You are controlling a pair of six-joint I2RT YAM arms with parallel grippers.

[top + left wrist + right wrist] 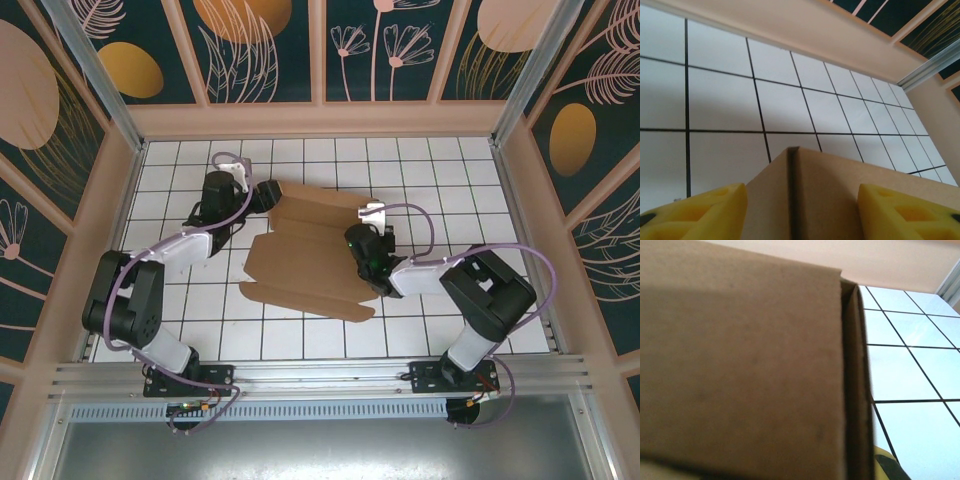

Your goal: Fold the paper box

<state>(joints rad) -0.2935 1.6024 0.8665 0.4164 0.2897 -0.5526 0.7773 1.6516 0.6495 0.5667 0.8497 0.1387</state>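
Note:
The paper box (305,262) is a brown cardboard piece lying partly folded in the middle of the white tiled table, its far flaps raised. My left gripper (265,193) is at the box's far left corner. In the left wrist view its yellow fingers (705,212) stand apart, open, on either side of a folded cardboard corner (830,175). My right gripper (362,250) is at the box's right side. In the right wrist view a cardboard wall (740,365) sits close against the lens, running down beside one yellow fingertip (886,467); the jaws are shut on it.
The tiled table (450,180) is ringed by a raised wooden border (320,120) with patterned walls behind. A metal rail (320,375) runs along the near edge by the arm bases. Bare tiles lie to the right and behind the box.

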